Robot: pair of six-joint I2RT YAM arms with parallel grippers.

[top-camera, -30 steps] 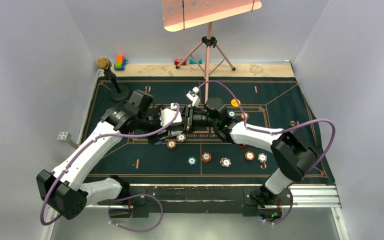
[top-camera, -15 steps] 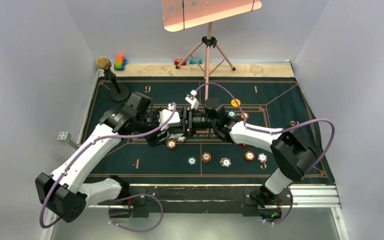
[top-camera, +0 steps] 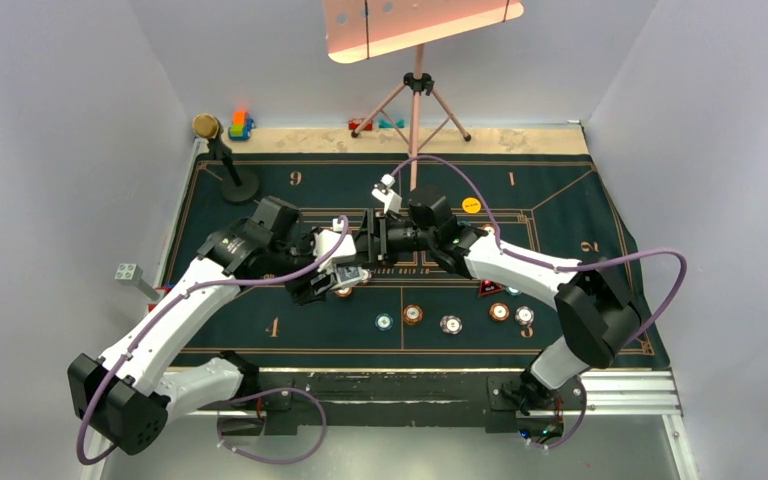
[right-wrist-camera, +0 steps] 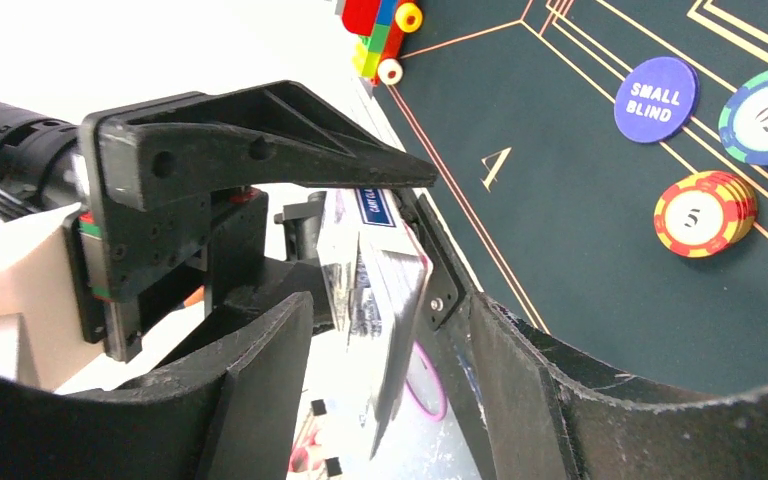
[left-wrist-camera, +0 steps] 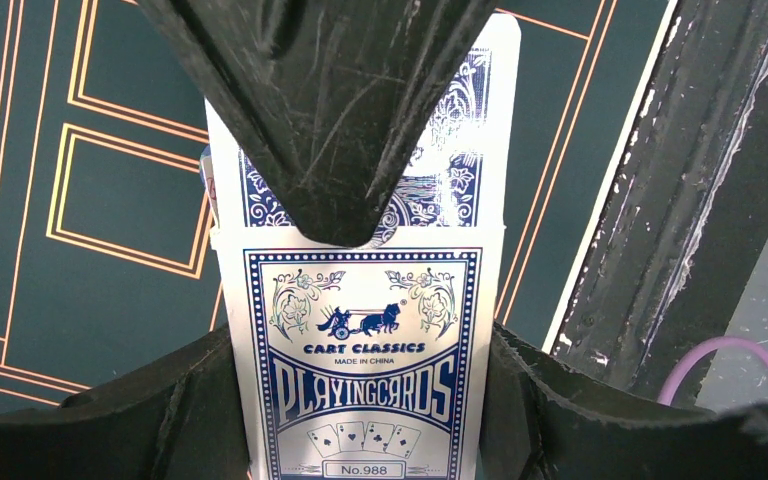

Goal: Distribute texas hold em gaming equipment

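Observation:
My left gripper [left-wrist-camera: 360, 420] is shut on a blue-and-white playing card box [left-wrist-camera: 360, 350], held above the green felt mat [top-camera: 260, 180]. Blue-backed cards [left-wrist-camera: 460, 170] stick out of its open top. My right gripper [right-wrist-camera: 390, 400] stands open around that deck [right-wrist-camera: 385, 280], one finger on each side; in the left wrist view one black finger lies across the card backs. The two grippers meet near the mat's centre [top-camera: 355, 262]. On the mat lie a teal chip [top-camera: 384, 322], orange chips [top-camera: 413, 314], a pinkish-white chip [top-camera: 450, 324], a yellow disc [top-camera: 471, 206], a dark blue disc [right-wrist-camera: 656, 99] and a red-black triangular marker [top-camera: 488, 290].
A gold-topped black stand [top-camera: 222, 158] rises at the mat's far left corner, with bright toy blocks [top-camera: 240, 125] behind it. A pink tripod [top-camera: 417, 100] stands at the far edge. More chips [top-camera: 512, 314] lie at the near right. Purple cables loop off both arms.
Both grippers have shifted together toward the near side with the card box. The yellow disc, earlier partly covered by the right arm, now shows fully.

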